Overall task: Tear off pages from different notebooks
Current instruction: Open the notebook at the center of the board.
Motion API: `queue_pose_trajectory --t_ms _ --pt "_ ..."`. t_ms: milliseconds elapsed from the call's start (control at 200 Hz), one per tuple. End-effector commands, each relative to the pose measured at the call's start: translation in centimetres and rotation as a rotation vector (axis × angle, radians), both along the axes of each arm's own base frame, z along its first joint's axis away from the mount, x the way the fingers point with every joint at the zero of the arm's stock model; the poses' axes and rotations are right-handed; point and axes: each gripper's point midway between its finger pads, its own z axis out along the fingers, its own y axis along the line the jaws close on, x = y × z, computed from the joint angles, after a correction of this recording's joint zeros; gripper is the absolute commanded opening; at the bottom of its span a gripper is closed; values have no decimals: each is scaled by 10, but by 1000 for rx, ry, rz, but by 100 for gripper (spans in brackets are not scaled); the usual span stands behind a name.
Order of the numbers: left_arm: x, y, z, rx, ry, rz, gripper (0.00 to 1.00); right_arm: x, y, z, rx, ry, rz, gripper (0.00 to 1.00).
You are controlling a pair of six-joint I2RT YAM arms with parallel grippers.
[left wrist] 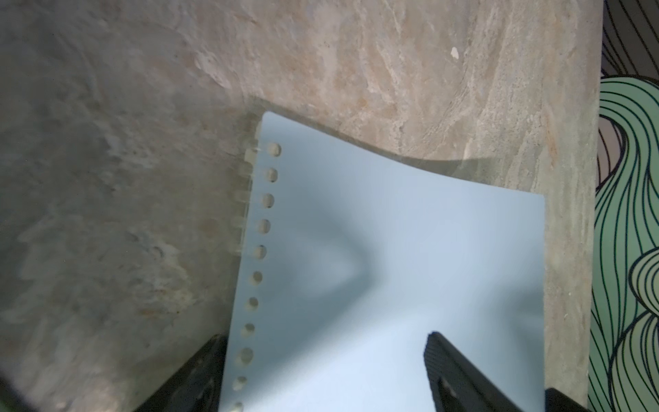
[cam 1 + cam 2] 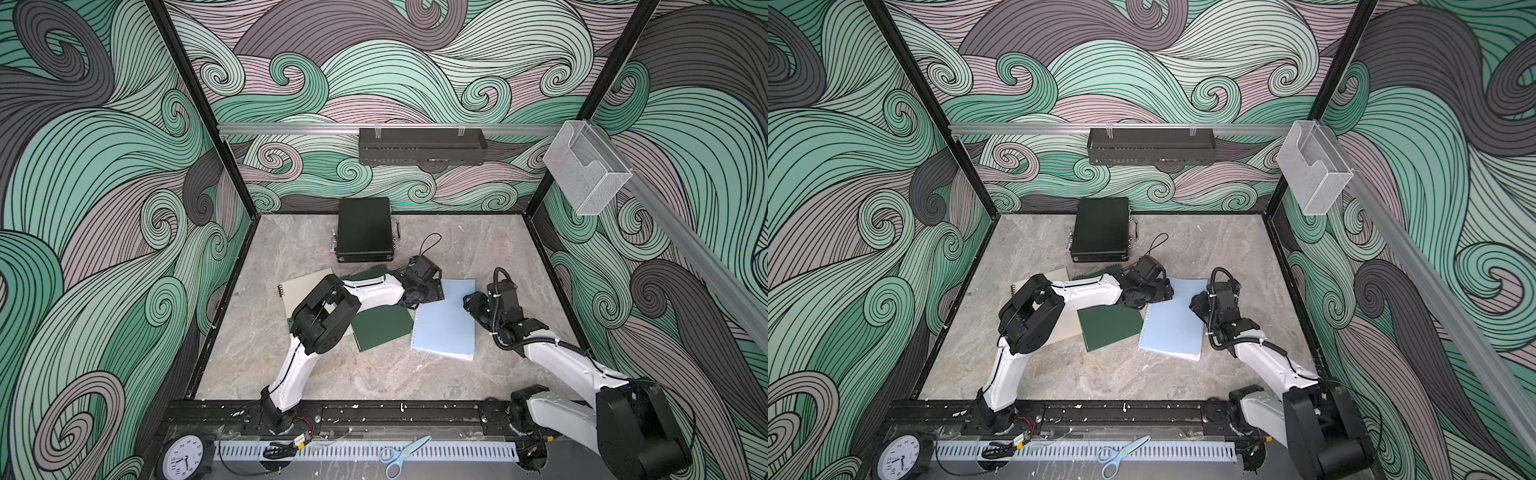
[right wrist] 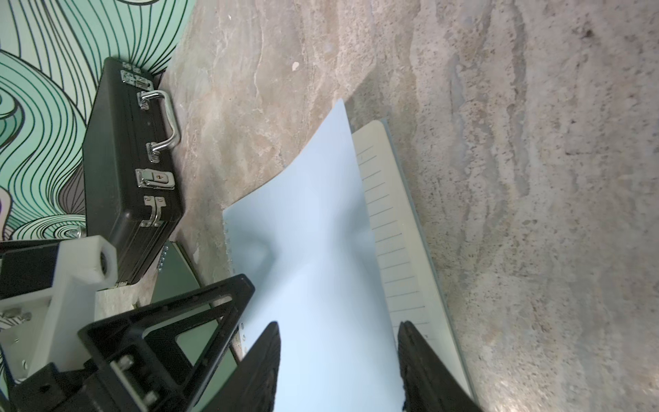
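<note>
Both top views look steeply down from high above the near edge of the worktop point(image 2: 374, 374). They face the far wall and take in the whole surface, both arms and the black case point(image 2: 365, 232) at the far edge. The left wrist view hangs close over the light blue notebook point(image 1: 392, 267), looking past the left hand point(image 1: 324, 339) to a worktop edge and a strip of wall. The right wrist view, equally close, looks past the right hand point(image 3: 338, 324) over the same blue cover toward the case.
</note>
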Motion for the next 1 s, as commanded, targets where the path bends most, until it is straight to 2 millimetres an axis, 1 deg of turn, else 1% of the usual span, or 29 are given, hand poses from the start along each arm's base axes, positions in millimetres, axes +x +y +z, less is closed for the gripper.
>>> queue_pose_trajectory --t_ms 0,145,285,415,480,645,725,830,906,996 --pt "-9 12 -15 37 44 -3 86 -3 13 2 75 -21 32 47" --pt "-8 10 -10 32 37 -9 86 2 21 12 115 -73 58 46" --pt "-9 14 -12 35 32 -5 86 5 28 13 166 -109 74 44" --pt "-8 13 -9 32 29 -5 86 6 27 13 168 -115 66 43" --pt "-8 13 -9 35 28 -10 86 6 27 16 166 -131 69 43" --pt "-9 16 -9 32 21 -5 86 3 20 16 148 -142 47 40" --pt "-7 15 -5 33 15 -6 86 2 15 18 127 -141 31 38" --pt "-5 16 5 33 -8 -12 88 4 14 24 110 -157 35 37" --pt "-5 20 10 40 -30 -14 90 4 14 26 113 -170 37 37" --pt "-4 26 24 42 -76 -9 94 6 16 30 123 -182 47 35"
